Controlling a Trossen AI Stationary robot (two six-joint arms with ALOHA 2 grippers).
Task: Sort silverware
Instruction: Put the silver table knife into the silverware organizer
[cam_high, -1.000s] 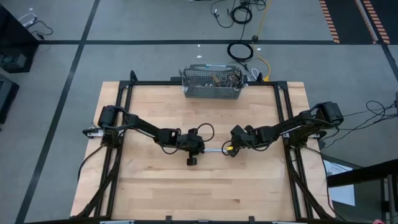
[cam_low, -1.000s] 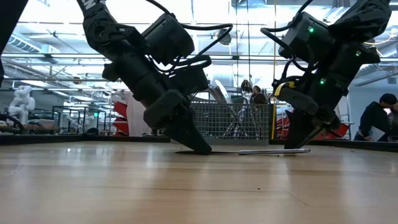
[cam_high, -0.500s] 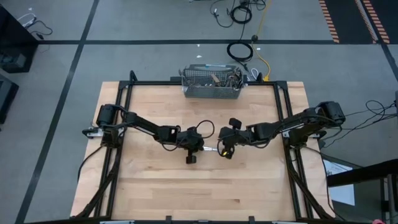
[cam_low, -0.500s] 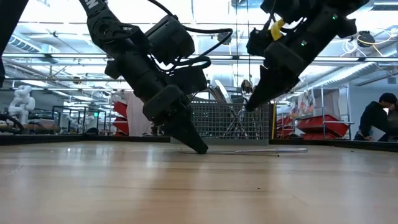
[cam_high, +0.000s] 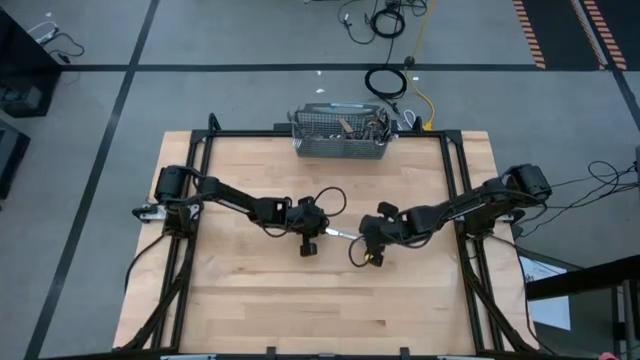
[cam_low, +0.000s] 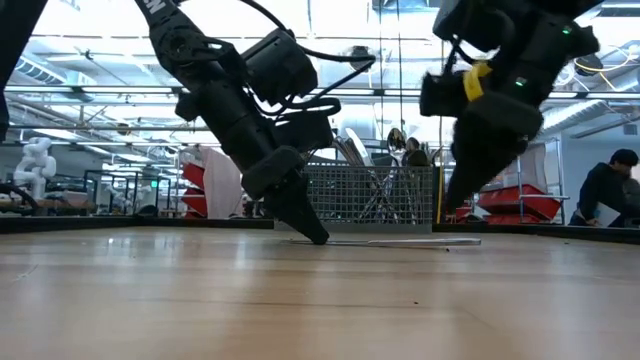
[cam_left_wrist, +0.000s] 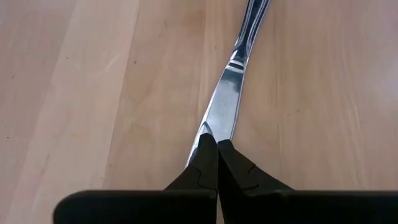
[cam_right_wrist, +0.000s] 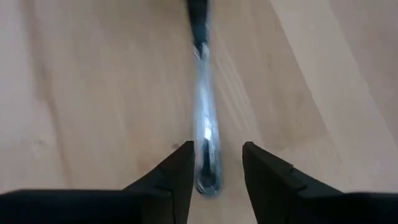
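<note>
From above: two dark arms meet at mid-worktop (cam_high: 250, 290), a single table knife (cam_high: 340, 235) lying flat between them; the left tool (cam_high: 312, 232) sits at one end of it, the right tool (cam_high: 368, 243) over the other; the grey wire-mesh basket (cam_high: 340, 145) at the far edge holds the rest of the silverware (cam_high: 365, 124), well apart from the pair

At table height: the left tool's tip (cam_low: 312, 234) presses down at the worktop where the knife (cam_low: 400, 241) begins, the piece lying level on the wood; the right tool (cam_low: 458, 198) hangs clear above the far end, touching nothing; cutlery handles stand upright in the basket (cam_low: 375, 195) behind, and a person (cam_low: 605, 190) is seated at the room's edge

From the left wrist: the fingers (cam_left_wrist: 208, 163) are together, resting on top of the knife's blade (cam_left_wrist: 225, 102) near its tip, the handle running away across the wood

From the right wrist: the fingers (cam_right_wrist: 180, 171) stand apart, straddling the knife's rounded end (cam_right_wrist: 207, 168) without gripping it

The risk, as it looks: the left tool only presses on the thin, slick blade from above, so a lift could leave the knife behind; the right tool, apart and just above, could knock the free end sideways if it comes down off-line, twisting the piece under the left's fingertips
</note>
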